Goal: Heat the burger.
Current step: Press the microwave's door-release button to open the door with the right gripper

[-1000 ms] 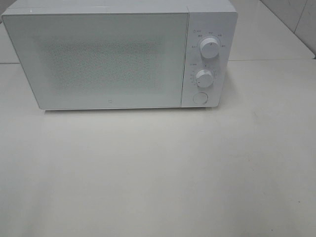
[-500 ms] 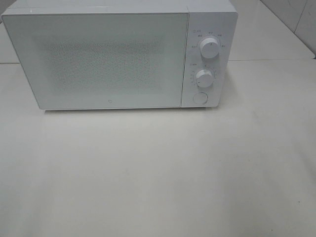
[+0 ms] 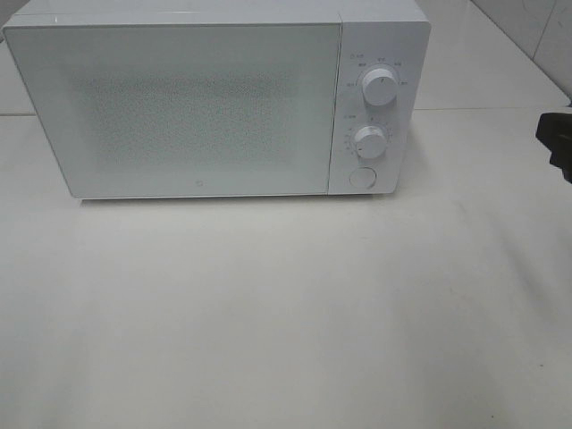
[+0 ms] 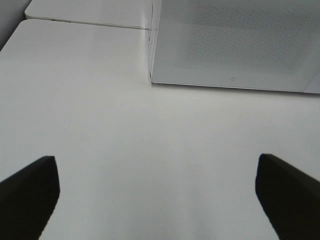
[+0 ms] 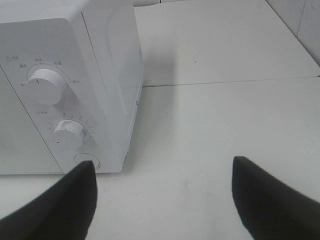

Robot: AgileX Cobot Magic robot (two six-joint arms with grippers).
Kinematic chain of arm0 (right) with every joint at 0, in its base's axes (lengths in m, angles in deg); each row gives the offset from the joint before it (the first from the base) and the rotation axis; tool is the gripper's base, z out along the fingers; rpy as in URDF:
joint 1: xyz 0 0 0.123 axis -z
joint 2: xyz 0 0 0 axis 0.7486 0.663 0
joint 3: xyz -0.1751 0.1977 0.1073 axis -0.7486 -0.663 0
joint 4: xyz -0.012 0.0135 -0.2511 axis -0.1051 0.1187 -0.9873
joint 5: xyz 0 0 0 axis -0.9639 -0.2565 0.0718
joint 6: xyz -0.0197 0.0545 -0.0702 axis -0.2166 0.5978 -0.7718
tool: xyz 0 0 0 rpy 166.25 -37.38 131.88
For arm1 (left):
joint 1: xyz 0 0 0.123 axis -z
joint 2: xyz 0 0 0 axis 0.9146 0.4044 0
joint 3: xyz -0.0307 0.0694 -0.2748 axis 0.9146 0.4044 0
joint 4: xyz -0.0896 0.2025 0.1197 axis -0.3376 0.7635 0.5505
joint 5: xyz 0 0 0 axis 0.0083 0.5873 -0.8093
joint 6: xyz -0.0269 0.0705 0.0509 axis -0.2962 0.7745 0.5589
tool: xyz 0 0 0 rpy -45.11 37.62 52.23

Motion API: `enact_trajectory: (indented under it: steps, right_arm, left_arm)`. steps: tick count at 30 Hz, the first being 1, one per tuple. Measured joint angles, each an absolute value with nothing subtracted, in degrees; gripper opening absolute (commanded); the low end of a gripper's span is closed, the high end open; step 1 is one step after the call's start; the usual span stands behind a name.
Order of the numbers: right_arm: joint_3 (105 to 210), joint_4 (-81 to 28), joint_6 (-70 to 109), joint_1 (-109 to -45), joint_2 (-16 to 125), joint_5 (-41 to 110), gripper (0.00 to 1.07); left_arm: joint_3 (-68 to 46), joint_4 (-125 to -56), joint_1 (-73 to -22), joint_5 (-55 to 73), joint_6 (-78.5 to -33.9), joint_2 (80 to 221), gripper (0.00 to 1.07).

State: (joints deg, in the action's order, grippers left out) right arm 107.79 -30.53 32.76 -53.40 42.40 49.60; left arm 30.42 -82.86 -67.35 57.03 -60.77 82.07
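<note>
High camera: a white microwave (image 3: 214,98) sits at twelve o'clock on a pale table (image 3: 268,322), door shut. A dark piece of the right arm (image 3: 556,143) has just appeared at three o'clock, where nothing showed a moment before, probably to open the door. Left wrist camera: the left gripper (image 4: 156,159) is spread wide, empty. Right wrist camera: the right gripper (image 5: 162,165) is also spread, empty, near the microwave's round button (image 5: 86,161). The burger is in no view.
</note>
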Motion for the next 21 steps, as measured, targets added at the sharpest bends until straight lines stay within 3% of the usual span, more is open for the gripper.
enact_trajectory:
  steps: [12,21]
  right_arm:
    - [103.66,-23.25,25.49,-53.40,55.46,71.32,0.74]
    - [103.26,-15.97,22.51,-56.66,60.16,74.47,0.74]
  left_arm:
    - [30.42,-82.86,-67.35,57.03,-60.77,82.07,1.00]
    - [30.42,-82.86,-67.35,57.03,-60.77,82.07,1.00]
